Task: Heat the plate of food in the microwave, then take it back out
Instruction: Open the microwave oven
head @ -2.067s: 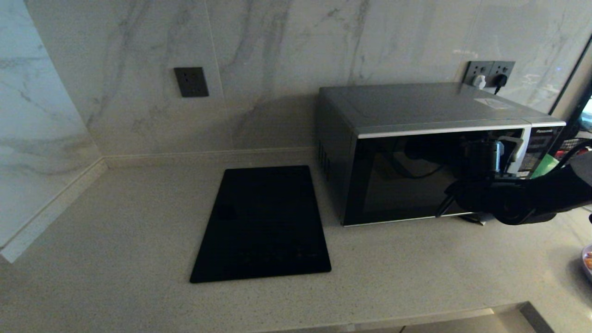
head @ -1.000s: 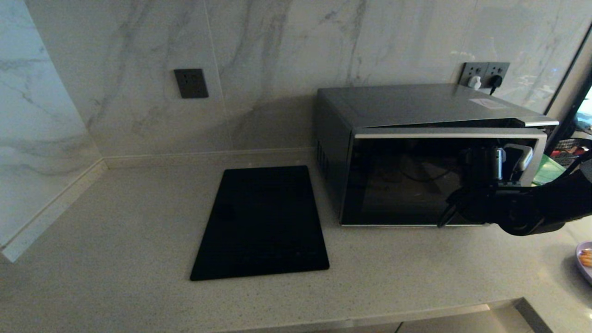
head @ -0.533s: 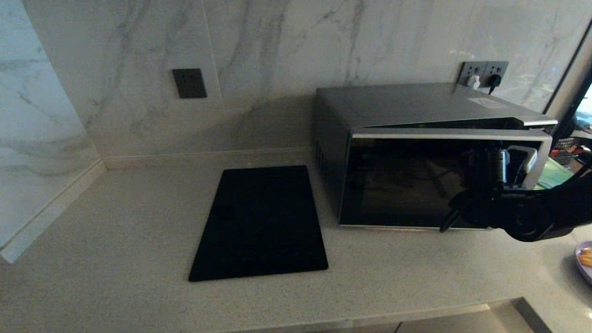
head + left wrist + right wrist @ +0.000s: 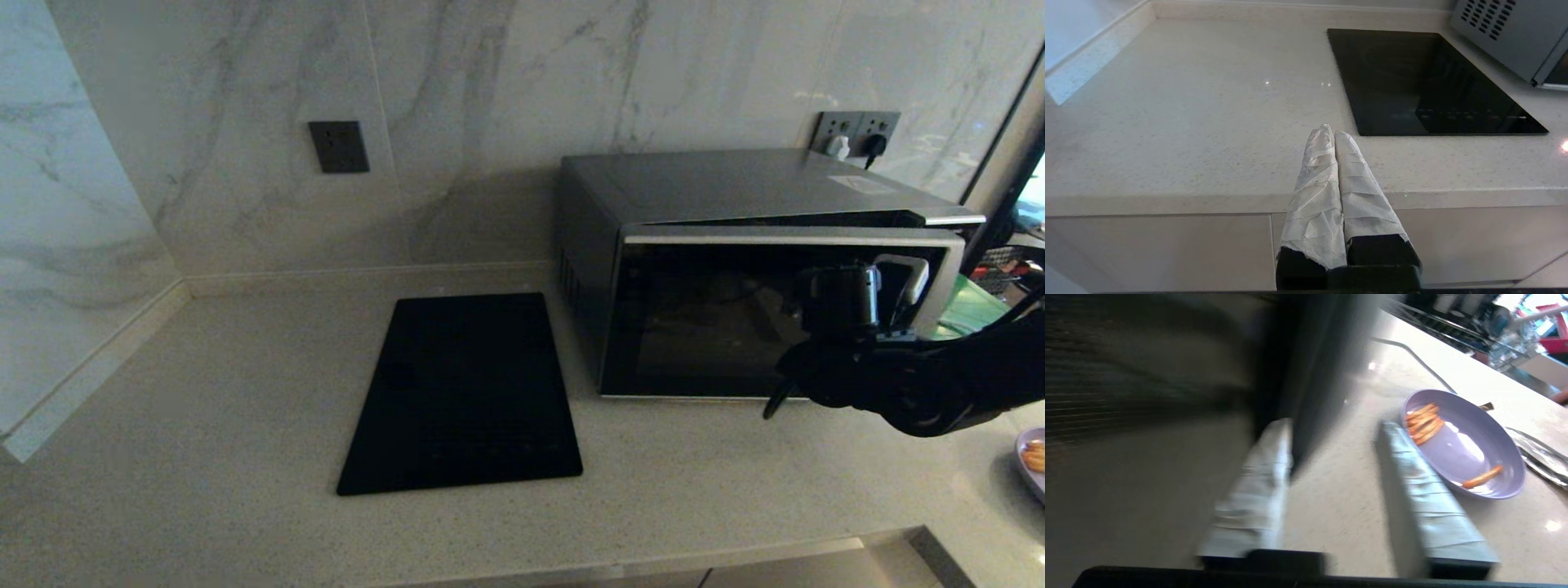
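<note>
The microwave [image 4: 735, 269] door is cracked ajar; the right pincer [image 4: 1339, 473] is seen spread, gripping nothing. The plate of food [image 4: 1466, 445] is not yet loaded.

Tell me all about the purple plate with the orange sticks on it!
The small round lavender-purple plate of food looks smooth and shiny, maybe plastic. It holds thin orange-yellow sticks: a bunch near one rim and a single one across from it. It sits flat on the pale speckled countertop, to the right of the silver-grey microwave. Nothing grips it.
</note>
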You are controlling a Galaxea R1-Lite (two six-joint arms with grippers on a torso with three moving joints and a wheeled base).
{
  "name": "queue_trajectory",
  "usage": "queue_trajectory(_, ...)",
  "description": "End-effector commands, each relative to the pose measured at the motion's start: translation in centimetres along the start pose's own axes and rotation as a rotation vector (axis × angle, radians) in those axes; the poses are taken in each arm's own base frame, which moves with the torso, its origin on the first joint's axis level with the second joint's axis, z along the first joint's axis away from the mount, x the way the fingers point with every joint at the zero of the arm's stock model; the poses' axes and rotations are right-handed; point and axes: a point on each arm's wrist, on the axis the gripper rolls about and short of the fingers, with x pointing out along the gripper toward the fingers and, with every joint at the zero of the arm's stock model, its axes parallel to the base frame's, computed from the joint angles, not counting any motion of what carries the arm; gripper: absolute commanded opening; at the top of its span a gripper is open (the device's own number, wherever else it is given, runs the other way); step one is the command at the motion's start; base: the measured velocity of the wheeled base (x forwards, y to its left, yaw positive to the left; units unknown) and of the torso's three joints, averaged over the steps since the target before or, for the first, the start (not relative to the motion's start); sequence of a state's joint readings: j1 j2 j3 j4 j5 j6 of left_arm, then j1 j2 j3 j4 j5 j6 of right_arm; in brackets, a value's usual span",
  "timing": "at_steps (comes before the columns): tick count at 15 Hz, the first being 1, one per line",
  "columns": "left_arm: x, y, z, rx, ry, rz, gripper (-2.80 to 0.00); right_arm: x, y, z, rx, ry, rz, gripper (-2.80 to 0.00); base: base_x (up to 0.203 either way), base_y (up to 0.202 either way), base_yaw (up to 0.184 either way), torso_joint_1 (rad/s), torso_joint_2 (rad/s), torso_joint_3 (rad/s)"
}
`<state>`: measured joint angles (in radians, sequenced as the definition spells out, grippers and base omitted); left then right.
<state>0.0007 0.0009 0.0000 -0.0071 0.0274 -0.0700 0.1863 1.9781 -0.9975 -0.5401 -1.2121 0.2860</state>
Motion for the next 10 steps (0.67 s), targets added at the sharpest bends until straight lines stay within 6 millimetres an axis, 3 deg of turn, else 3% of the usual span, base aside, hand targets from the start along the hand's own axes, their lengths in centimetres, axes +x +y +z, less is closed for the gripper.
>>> queue_trajectory(1, 0.0, 0.0, 0.0, -0.001, -0.001, 0.001, -2.8, -0.5, 0.0, 0.1, 0.003, -0.005, 0.005, 0.0, 0.0, 0.0, 0.0, 0.0, 0.0, 0.0)
queue_trajectory(6, 0.0, 0.0, 0.0, -0.001, 0.0, 0.001, -2.8, -2.5, -0.8, 1.0, 0.023, -0.02, 0.047, 0.0, 0.0, 0.0, 0.0, 0.0, 0.0, 0.0)
queue_trajectory(10, 0.0, 0.0, 0.0, -0.001, -0.001, 0.001, -2.8, -4.6, -3.4, 5.0, 0.103, -0.063, 0.086, 0.0, 0.0, 0.0, 0.0, 0.0, 0.0, 0.0)
